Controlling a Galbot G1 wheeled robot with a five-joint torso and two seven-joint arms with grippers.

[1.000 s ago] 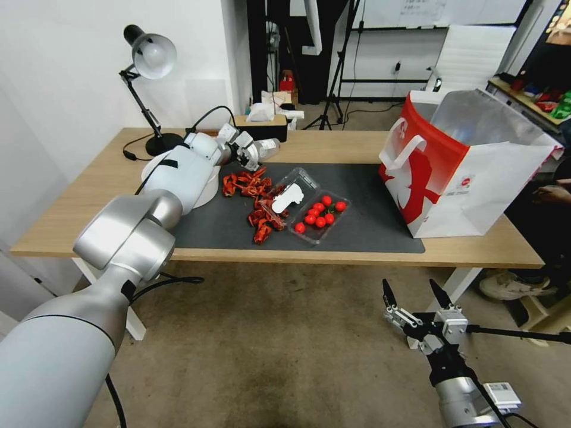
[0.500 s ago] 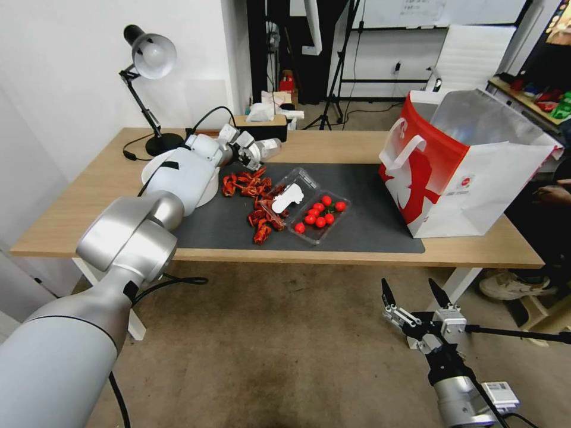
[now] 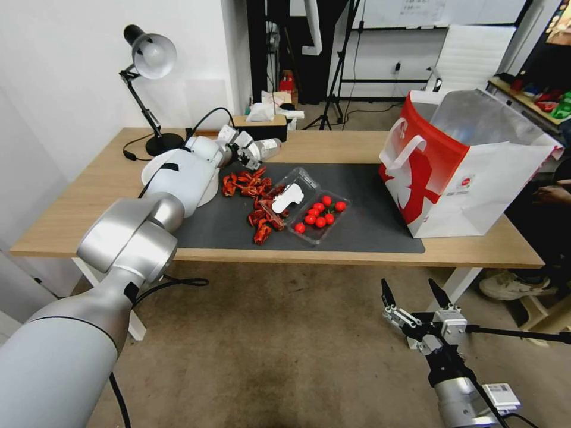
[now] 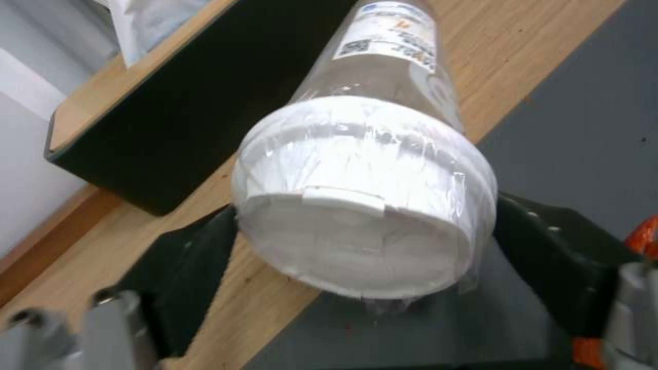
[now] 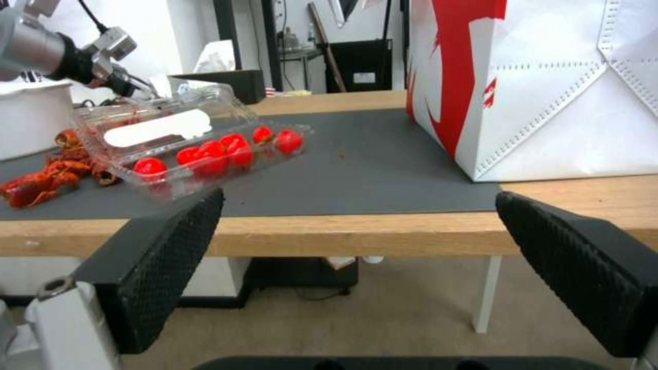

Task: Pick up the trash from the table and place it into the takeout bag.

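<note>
Closing on the clear jar (image 4: pixel 370 169) at its white lid, left gripper (image 3: pixel 247 151) sits at the mat's (image 3: pixel 369 214) far left edge on the table (image 3: pixel 464 252); takeout bag (image 3: pixel 461 160) stands right; right gripper (image 3: pixel 416 300) hangs spread in front of the table edge.

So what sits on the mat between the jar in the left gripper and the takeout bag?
In the head view, red scraps and an open clear clamshell of cherry tomatoes, then bare mat up to the takeout bag.

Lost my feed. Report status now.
Left gripper closing on jar at table's far side. Right gripper open, in front of table edge. Takeout bag unobstructed.
</note>
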